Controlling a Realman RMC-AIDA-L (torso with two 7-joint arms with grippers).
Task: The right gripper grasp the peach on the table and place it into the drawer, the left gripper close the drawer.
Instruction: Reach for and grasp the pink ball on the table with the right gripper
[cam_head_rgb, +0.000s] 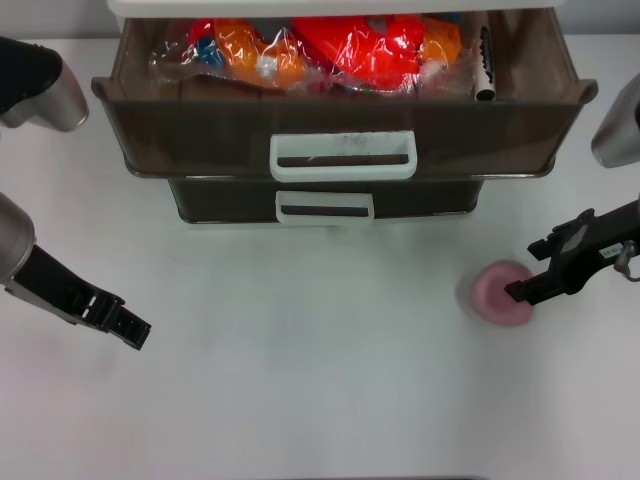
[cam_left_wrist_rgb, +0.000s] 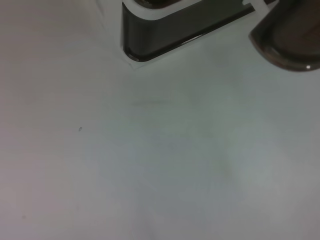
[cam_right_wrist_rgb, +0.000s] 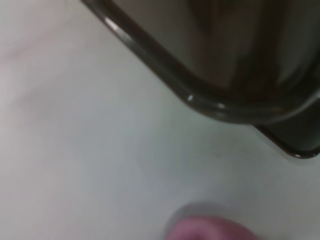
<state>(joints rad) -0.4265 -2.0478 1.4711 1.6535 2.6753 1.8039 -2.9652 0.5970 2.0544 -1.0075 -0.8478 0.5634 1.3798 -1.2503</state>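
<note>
The right gripper (cam_head_rgb: 519, 291) hangs at the near-right edge of the pale-pink peach (cam_head_rgb: 499, 292) on the white table (cam_head_rgb: 320, 380), its black fingertips over the fruit's rim, though whether they are spread or pressed together cannot be told, nor whether they touch it. The peach sits well apart from the drawer (cam_head_rgb: 200, 125), which stands pulled out at the top of its unit, holding red and orange packets (cam_head_rgb: 330, 50) and a dark marker (cam_head_rgb: 485, 60). The left gripper (cam_head_rgb: 135, 330) hovers low over bare tabletop at the left, its finger state likewise unreadable.
</note>
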